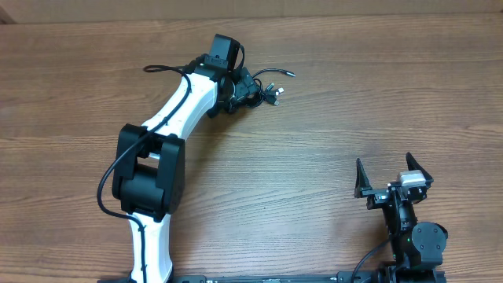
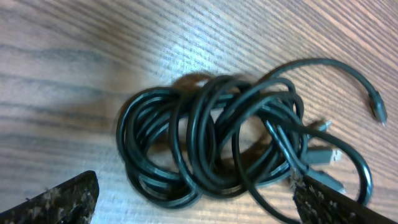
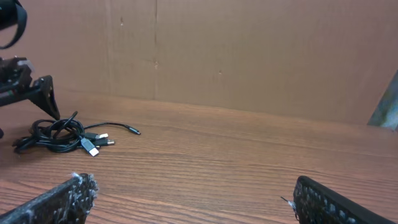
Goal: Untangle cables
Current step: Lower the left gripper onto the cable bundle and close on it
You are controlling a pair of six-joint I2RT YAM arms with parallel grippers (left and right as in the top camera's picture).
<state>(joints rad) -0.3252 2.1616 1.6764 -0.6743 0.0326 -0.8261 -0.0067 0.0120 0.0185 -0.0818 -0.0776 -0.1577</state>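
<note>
Black cables bunched, partly hidden under left hand.

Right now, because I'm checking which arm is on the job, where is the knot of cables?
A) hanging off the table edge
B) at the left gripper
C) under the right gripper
B: the cables lie bunched right below the open left gripper, while the right gripper sits well away from them, open and empty.

glossy black cables, matt wood-grain table
</note>
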